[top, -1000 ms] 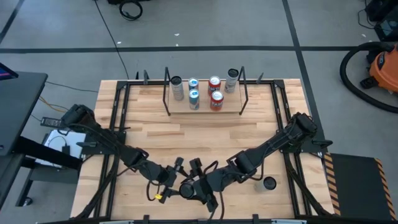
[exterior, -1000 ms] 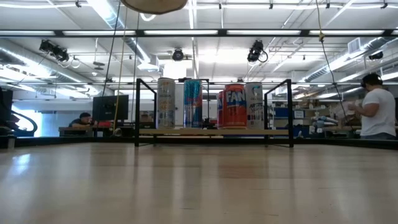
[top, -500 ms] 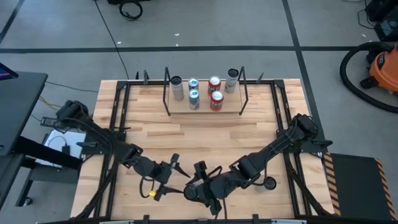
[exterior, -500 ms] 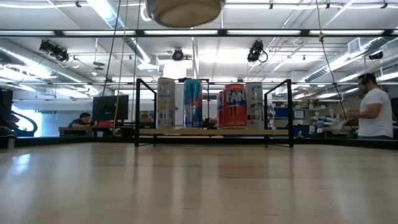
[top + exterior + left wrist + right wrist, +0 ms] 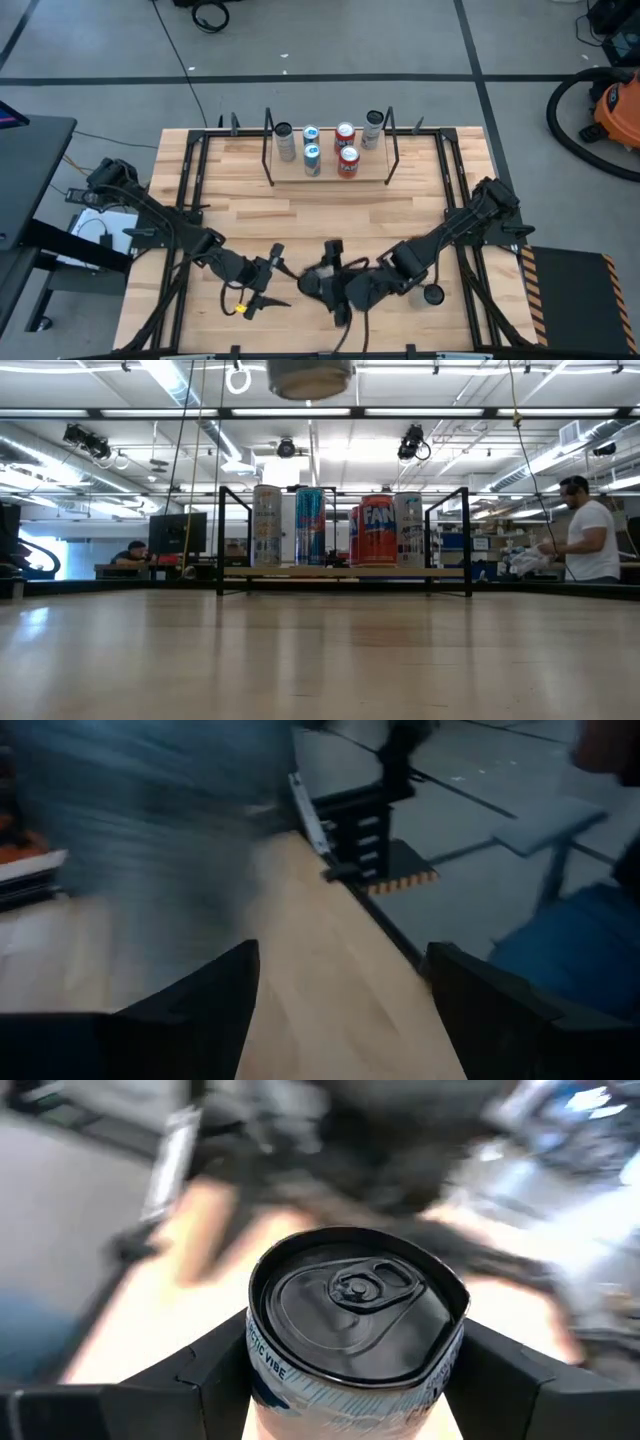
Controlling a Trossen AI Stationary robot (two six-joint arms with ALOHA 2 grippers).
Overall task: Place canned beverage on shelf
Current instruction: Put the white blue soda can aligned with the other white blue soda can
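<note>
Black-topped silver beverage can (image 5: pixel 355 1320) sits clamped in right tool (image 5: pixel 325 283), left tool (image 5: pixel 262 283) apart and empty, low light-wood shelf (image 5: pixel 330 170) not yet reached.

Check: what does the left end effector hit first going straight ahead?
Probably the right end effector, gripping a black-topped silver can, just ahead of the open left end effector; depth unclear, could pass beside.

The shelf (image 5: pixel 345 572) carries upright cans (image 5: pixel 378 531) between black rod uprights (image 5: pixel 220 540) on the table (image 5: pixel 320 655), a round can base (image 5: pixel 311 376) hanging overhead, a person (image 5: pixel 588 540) standing behind.
</note>
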